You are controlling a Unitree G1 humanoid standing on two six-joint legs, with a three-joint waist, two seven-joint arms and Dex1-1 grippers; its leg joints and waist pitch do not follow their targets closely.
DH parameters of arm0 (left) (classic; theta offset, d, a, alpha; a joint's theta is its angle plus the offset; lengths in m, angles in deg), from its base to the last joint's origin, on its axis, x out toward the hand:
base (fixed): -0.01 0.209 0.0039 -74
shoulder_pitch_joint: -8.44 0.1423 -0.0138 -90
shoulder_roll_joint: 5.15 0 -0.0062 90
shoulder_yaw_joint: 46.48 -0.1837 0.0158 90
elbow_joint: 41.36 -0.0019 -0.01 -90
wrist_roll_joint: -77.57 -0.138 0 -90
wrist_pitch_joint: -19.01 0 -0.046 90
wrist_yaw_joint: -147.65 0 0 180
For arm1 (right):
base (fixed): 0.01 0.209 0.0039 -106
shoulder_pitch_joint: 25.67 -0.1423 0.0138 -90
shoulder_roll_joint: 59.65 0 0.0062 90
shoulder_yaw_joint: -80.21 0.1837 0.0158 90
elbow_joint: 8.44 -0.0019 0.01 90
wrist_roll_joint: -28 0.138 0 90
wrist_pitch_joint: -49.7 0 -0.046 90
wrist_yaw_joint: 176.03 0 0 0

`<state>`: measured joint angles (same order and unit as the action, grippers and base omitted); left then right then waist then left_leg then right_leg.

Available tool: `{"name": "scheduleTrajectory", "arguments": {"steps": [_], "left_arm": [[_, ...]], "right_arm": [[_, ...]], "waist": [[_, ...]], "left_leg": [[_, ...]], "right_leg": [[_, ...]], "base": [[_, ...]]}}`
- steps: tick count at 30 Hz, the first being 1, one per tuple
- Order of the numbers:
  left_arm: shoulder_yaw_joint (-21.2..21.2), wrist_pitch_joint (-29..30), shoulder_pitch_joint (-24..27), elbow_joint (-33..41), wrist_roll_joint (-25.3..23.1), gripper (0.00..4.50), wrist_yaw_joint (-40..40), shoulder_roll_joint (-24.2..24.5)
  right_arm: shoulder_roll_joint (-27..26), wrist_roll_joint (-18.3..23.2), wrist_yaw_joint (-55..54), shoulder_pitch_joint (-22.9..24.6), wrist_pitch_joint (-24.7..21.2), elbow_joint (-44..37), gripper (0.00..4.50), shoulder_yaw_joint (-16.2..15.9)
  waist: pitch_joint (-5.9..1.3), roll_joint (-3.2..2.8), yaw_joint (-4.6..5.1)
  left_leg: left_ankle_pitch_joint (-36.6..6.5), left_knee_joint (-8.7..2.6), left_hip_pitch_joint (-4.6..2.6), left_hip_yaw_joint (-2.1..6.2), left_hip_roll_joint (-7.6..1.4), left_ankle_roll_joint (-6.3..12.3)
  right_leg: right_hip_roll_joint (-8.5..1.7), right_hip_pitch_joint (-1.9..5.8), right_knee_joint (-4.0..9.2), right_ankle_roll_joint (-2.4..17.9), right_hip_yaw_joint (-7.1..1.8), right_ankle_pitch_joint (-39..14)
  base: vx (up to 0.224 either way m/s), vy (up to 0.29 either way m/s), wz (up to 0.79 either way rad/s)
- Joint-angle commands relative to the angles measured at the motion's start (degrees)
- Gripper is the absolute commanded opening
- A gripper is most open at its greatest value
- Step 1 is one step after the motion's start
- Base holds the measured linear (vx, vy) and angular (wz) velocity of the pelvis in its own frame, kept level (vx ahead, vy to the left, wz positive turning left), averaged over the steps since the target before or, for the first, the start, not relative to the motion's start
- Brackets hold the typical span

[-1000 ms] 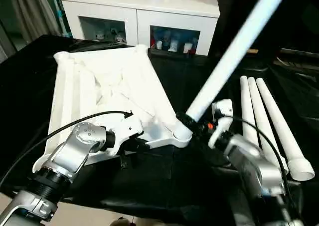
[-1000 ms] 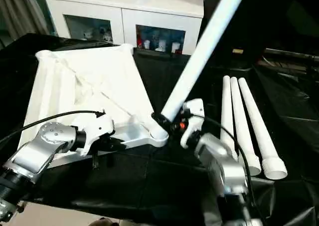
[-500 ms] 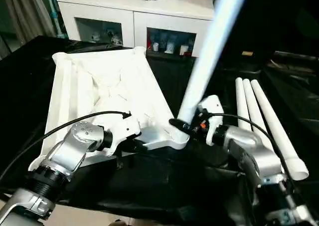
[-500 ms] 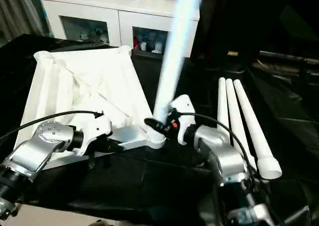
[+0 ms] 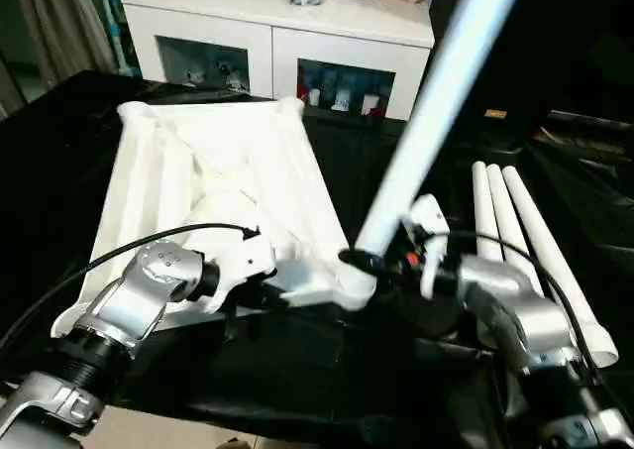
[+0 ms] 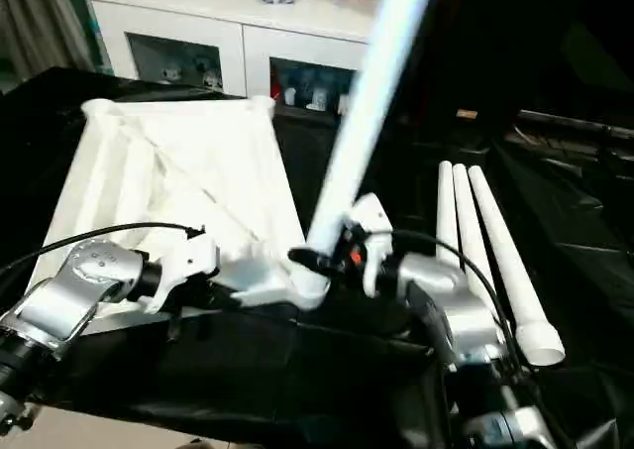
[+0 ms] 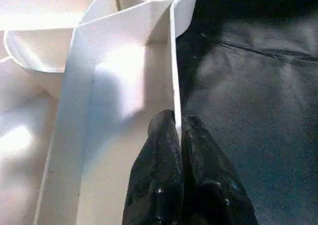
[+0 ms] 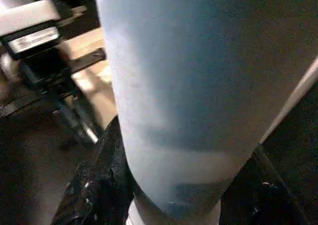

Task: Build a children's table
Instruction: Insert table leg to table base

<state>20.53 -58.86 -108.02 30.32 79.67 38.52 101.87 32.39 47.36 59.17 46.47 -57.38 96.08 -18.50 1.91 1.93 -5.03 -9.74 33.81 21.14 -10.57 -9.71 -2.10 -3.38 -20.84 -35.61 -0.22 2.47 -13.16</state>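
Swinging between steeper and flatter, the leg [image 5: 436, 102] leaned up and right from the tabletop's [image 5: 213, 186] near corner socket [image 5: 355, 282], gripped low by the right end effector [image 5: 371, 264], while the left end effector [image 7: 177, 135] pinched the tabletop's rim.

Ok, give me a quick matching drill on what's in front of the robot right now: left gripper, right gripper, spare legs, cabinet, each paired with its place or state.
Things:
1. left gripper
2. right gripper
3. three spare legs
4. white cabinet

Places or states:
A. lying side by side on the black cloth, to the robot's right
B. pinching a thin rim of the table top
C. standing behind the table top
D. clasping the base of the raised leg at the near corner socket

Pairs: 1-B, 2-D, 3-A, 4-C
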Motion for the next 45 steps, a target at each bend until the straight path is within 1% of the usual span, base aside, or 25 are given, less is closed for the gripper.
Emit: {"name": "scheduleTrajectory", "arguments": {"steps": [1,2,5,7,9,10,12,14,16,17,18,21,22,24,27,33,35,38,39,40,41,42,43,44,45], "left_arm": [[-2.4,-2.9,-1.3,2.8,2.0,0.00,5.2,-0.7],[-2.6,-2.9,-1.3,2.8,1.9,0.00,5.5,-0.6],[-4.3,-3.9,-2.3,1.8,0.0,0.00,7.7,0.5],[-4.7,-4.4,-2.7,1.3,-0.6,0.00,8.1,0.7],[-4.9,-5.1,-3.6,0.1,-1.2,0.00,8.6,0.6],[-4.9,-5.1,-3.6,0.1,-1.2,0.00,8.6,0.6],[-4.8,-5.9,-4.3,-1.1,-1.8,0.00,9.1,0.5],[-4.6,-6.3,-4.8,-1.7,-2.0,0.00,9.5,0.4],[-4.6,-6.4,-4.9,-1.9,-1.8,0.00,9.7,0.6],[-4.6,-6.5,-4.9,-1.9,-1.8,0.00,9.7,0.7],[-4.7,-6.5,-4.9,-1.9,-1.8,0.00,9.7,0.8],[-4.7,-6.6,-4.9,-2.0,-1.8,0.00,9.7,0.8],[-4.7,-6.7,-4.9,-2.1,-1.8,0.00,9.8,0.9],[-4.7,-6.8,-4.9,-2.1,-1.8,0.00,9.9,0.9],[-4.5,-7.2,-5.0,-2.7,-2.1,0.00,10.2,0.9],[-4.4,-7.3,-5.0,-3.2,-2.2,0.00,10.3,1.0],[-4.1,-6.8,-5.0,-3.6,-2.3,0.00,9.4,0.8],[-3.8,-6.1,-5.1,-3.9,-2.4,0.00,8.6,0.5],[-3.5,-5.6,-5.3,-4.6,-2.7,0.00,7.2,0.0],[-2.7,-4.3,-5.7,-6.2,-3.3,0.00,3.8,-1.3],[-2.6,-4.2,-5.8,-6.3,-3.4,0.00,3.4,-1.4],[-2.6,-4.2,-5.8,-6.3,-3.4,0.00,3.4,-1.4],[-1.8,-2.4,-6.0,-7.2,-3.4,0.00,1.0,-2.5],[-1.4,-1.7,-6.1,-7.4,-3.3,0.00,0.2,-2.9],[-0.2,0.8,-6.4,-8.2,-2.8,0.00,-2.6,-4.5]], "right_arm": [[1.6,-3.5,3.8,3.2,-1.9,4.9,1.86,-6.2],[1.8,-3.7,4.2,3.2,-1.7,4.9,1.86,-6.5],[3.6,-6.0,7.3,3.0,-0.2,5.2,1.86,-9.4],[4.1,-6.7,8.0,2.8,0.4,5.5,1.86,-10.2],[5.1,-8.5,9.5,2.2,1.8,6.4,1.86,-12.0],[5.1,-8.5,9.5,2.2,1.8,6.4,1.86,-12.0],[5.3,-9.3,10.7,1.9,2.7,7.7,1.86,-12.5],[5.3,-9.8,11.4,1.7,3.6,8.8,1.86,-12.7],[5.5,-10.2,12.1,1.5,4.3,9.4,1.86,-13.4],[5.6,-10.4,12.4,1.5,4.6,9.6,1.86,-13.8],[5.6,-10.6,12.5,1.6,4.9,9.9,1.86,-14.0],[5.6,-10.7,12.6,1.6,5.3,10.2,1.86,-14.1],[5.5,-10.8,12.6,1.6,5.9,10.8,1.86,-14.1],[5.5,-10.8,12.6,1.5,6.1,11.0,1.86,-14.1],[5.2,-11.1,13.0,1.5,7.0,11.7,1.86,-13.8],[4.5,-11.3,11.8,1.5,8.2,13.3,1.86,-13.0],[2.9,-11.8,7.2,0.7,9.8,16.1,1.86,-11.3],[1.7,-12.2,3.7,0.0,10.8,18.2,1.86,-9.9],[0.4,-12.4,-0.5,-0.9,11.1,20.2,1.86,-8.4],[-1.6,-12.7,-7.4,-2.3,10.9,23.0,1.86,-6.3],[-1.9,-12.8,-8.2,-2.4,10.8,23.3,1.86,-6.0],[-1.9,-12.8,-8.2,-2.4,10.8,23.3,1.86,-6.0],[-3.0,-12.7,-11.3,-3.1,10.5,24.4,1.86,-5.0],[-3.5,-12.7,-12.5,-3.3,10.5,24.9,1.86,-4.7],[-5.3,-12.6,-16.6,-4.4,10.2,26.4,1.86,-3.5]], "waist": [[-1.99,-1.20,0.69],[-2.04,-1.19,0.63],[-2.07,-1.18,0.50],[-2.03,-1.09,0.48],[-2.05,-1.11,0.50],[-2.07,-1.11,0.53],[-2.08,-1.32,0.51],[-2.01,-1.31,0.49],[-1.90,-1.31,0.59],[-1.69,-1.27,0.71],[-1.71,-1.13,0.74],[-1.91,-1.04,0.61],[-1.97,-0.95,0.54],[-1.97,-0.98,0.52],[-1.89,-0.97,0.54],[-1.69,-0.98,0.64],[-1.63,-0.94,0.75],[-1.37,-0.94,1.26],[-1.15,-1.06,1.64],[-0.76,-1.10,2.33],[-0.71,-1.11,2.67],[-0.65,-1.20,3.33],[-0.57,-2.06,3.94],[-0.65,-2.47,4.36],[-0.39,-3.53,4.27]], "left_leg": [[-25.4,-5.34,-1.79,2.25,-4.08,-4.03],[-25.0,-5.32,-1.80,2.20,-4.05,-3.90],[-23.7,-5.21,-1.84,2.00,-4.01,-3.27],[-23.0,-5.23,-1.82,1.91,-4.02,-2.98],[-22.9,-5.30,-1.77,1.99,-4.07,-3.19],[-22.9,-5.31,-1.77,2.00,-4.07,-3.28],[-24.3,-5.35,-2.18,1.98,-4.11,-3.67],[-26.5,-5.46,-2.60,2.06,-4.24,-4.21],[-28.3,-5.72,-2.46,2.35,-4.28,-4.59],[-30.3,-5.77,-2.74,2.42,-4.25,-4.81],[-31.1,-5.72,-2.78,2.56,-4.19,-4.83],[-29.3,-5.76,-2.69,2.52,-4.31,-4.56],[-27.7,-5.78,-2.59,2.35,-4.27,-4.16],[-26.8,-5.82,-2.53,2.29,-4.27,-3.94],[-27.0,-5.85,-2.58,2.30,-4.29,-3.86],[-30.0,-6.00,-2.80,2.56,-4.35,-4.34],[-30.7,-5.97,-2.82,2.62,-4.27,-4.49],[-33.0,-6.26,-2.60,3.24,-4.26,-5.07],[-35.4,-6.31,-2.82,3.52,-4.20,-5.48],[-38.8,-6.18,-3.30,3.84,-3.93,-6.17],[-40.4,-6.09,-3.59,4.19,-3.82,-6.52],[-43.1,-6.23,-3.53,4.89,-3.73,-6.71],[-47.3,-7.02,-3.49,5.41,-4.10,-7.21],[-49.6,-7.87,-2.85,5.97,-4.22,-7.69],[-55.3,-11.26,-0.69,5.53,-4.87,-8.48]], "right_leg": [[-5.21,-0.08,5.41,10.7,-3.06,-18.0],[-5.20,-0.03,5.40,10.9,-3.04,-17.5],[-5.27,0.12,5.43,11.4,-3.11,-16.5],[-5.23,0.15,5.42,11.5,-3.14,-15.8],[-5.25,0.26,5.33,11.6,-3.05,-16.2],[-5.24,0.31,5.33,11.5,-3.01,-16.2],[-5.22,-0.03,5.53,11.5,-3.04,-17.0],[-5.23,-0.23,5.70,11.6,-3.02,-17.7],[-5.28,-0.02,5.75,11.5,-2.92,-19.1],[-5.29,-0.25,6.02,11.1,-2.91,-21.1],[-5.47,-0.17,6.20,10.7,-2.99,-23.0],[-5.53,-0.01,6.10,10.9,-3.16,-21.2],[-5.49,0.17,5.96,11.4,-3.20,-19.4],[-5.46,0.27,5.90,11.7,-3.16,-18.4],[-5.44,0.28,5.91,11.8,-3.13,-18.9],[-5.55,-0.07,6.34,10.8,-3.19,-23.1],[-5.68,-0.26,6.52,10.5,-3.22,-24.7],[-5.85,-0.23,6.98,8.6,-3.01,-30.2],[-5.79,-0.56,7.27,7.7,-2.80,-33.0],[-5.68,-1.24,7.83,6.5,-2.29,-37.5],[-5.72,-1.22,8.23,5.5,-1.73,-40.0],[-5.74,-0.60,8.88,3.7,-0.65,-42.9],[-5.39,0.14,8.78,3.7,0.55,-40.3],[-5.03,1.05,8.05,4.1,1.31,-37.0],[-3.21,3.57,4.47,5.6,2.97,-26.7]], "base": [[0.000,0.000,0.00],[0.000,0.000,0.00],[0.000,0.000,0.00],[0.000,0.000,0.00],[0.000,0.000,0.00],[0.000,0.000,0.00],[0.000,0.000,0.00],[0.000,0.000,0.00],[0.000,0.000,0.00],[0.000,0.000,0.00],[0.000,0.000,0.00],[0.000,0.000,0.00],[0.000,0.000,0.00],[0.000,0.000,0.00],[0.000,0.000,0.00],[0.000,0.000,0.00],[0.000,0.000,0.00],[0.000,0.000,0.00],[0.000,0.000,0.00],[0.000,0.000,0.00],[-0.075,0.012,-0.17],[-0.082,0.032,-0.22],[-0.082,0.032,-0.22],[-0.075,0.048,-0.22],[-0.140,0.040,-0.18]]}}
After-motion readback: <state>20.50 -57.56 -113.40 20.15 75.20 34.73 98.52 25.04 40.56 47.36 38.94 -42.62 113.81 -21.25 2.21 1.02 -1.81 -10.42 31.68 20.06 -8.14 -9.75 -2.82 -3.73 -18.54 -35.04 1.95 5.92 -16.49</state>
